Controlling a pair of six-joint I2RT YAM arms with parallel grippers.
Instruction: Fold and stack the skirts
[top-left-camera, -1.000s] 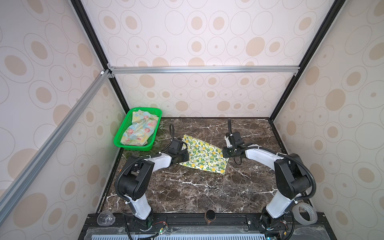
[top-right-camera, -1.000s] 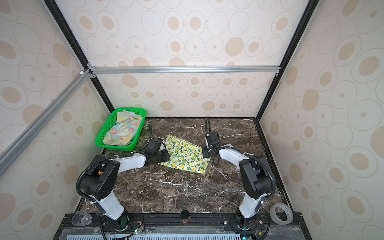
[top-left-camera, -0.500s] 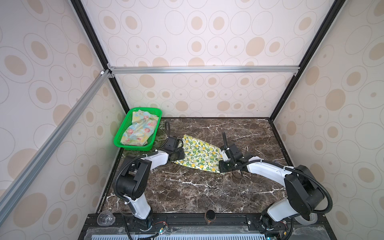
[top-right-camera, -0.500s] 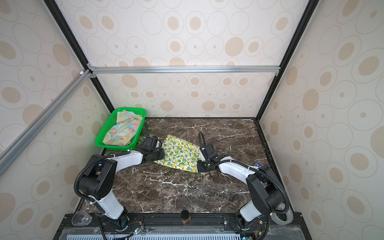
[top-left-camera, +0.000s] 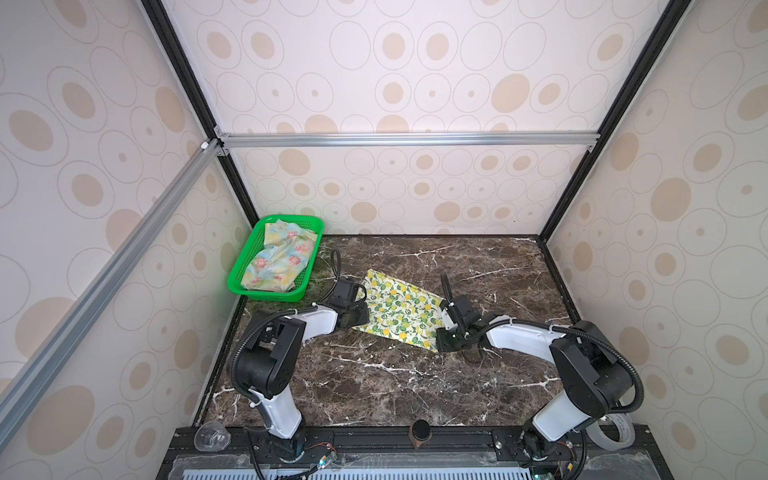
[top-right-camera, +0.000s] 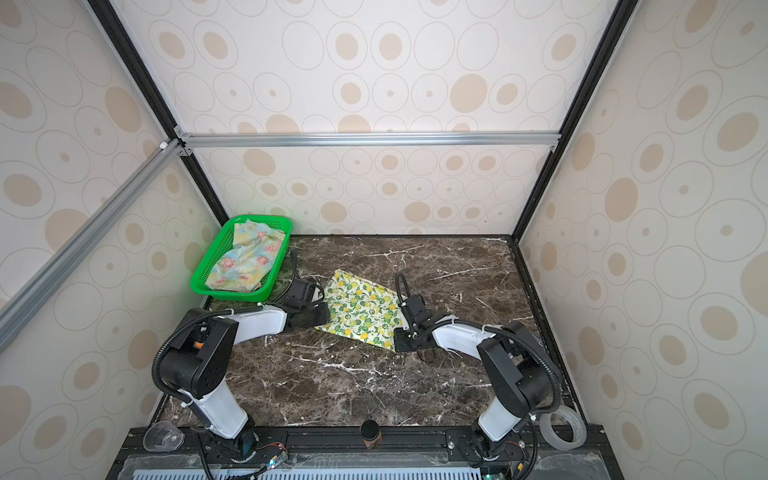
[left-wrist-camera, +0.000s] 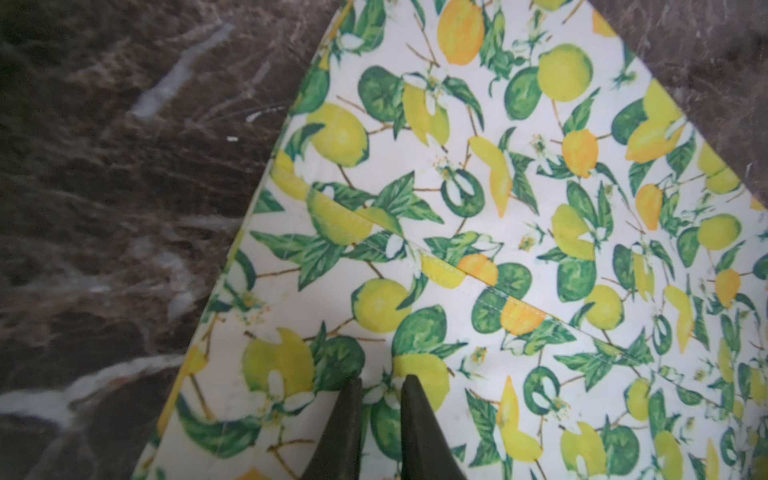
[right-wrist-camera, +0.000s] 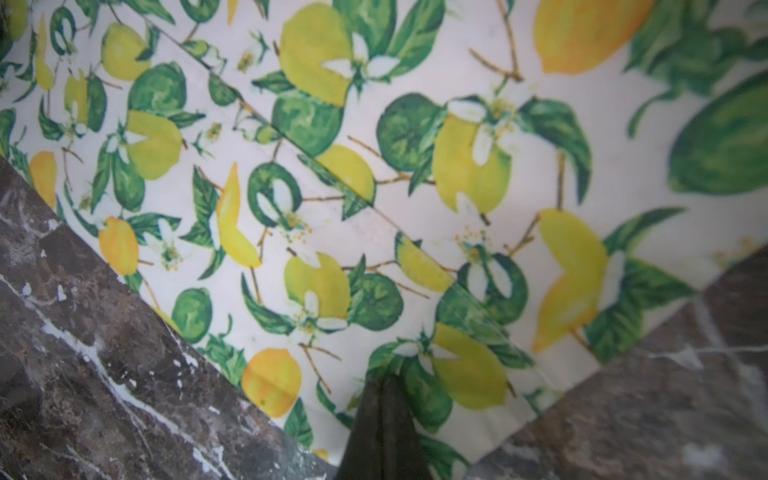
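The cream lemon-print skirt (top-left-camera: 397, 309) (top-right-camera: 361, 309) lies folded flat on the marble table. My left gripper (top-left-camera: 365, 318) (top-right-camera: 326, 318) rests at its left edge. In the left wrist view its fingertips (left-wrist-camera: 382, 382) stand a narrow gap apart over the flat cloth (left-wrist-camera: 498, 208), pinching nothing. My right gripper (top-left-camera: 439, 344) (top-right-camera: 399, 343) sits at the skirt's near right corner. Its tips (right-wrist-camera: 384, 380) are shut together on top of the cloth (right-wrist-camera: 332, 187). The pastel skirt with pink flowers (top-left-camera: 278, 259) (top-right-camera: 245, 257) lies crumpled in the basket.
The green mesh basket (top-left-camera: 270, 293) (top-right-camera: 232, 293) stands at the back left corner against the wall. On the front rail are a clear cup (top-left-camera: 212, 436), a small brown cylinder (top-left-camera: 420, 432) and a tape roll (top-left-camera: 611, 436). Patterned walls close in three sides.
My right gripper has slid from the far end of the skirt's right edge down to its near right corner, staying shut. The left gripper has hardly moved.
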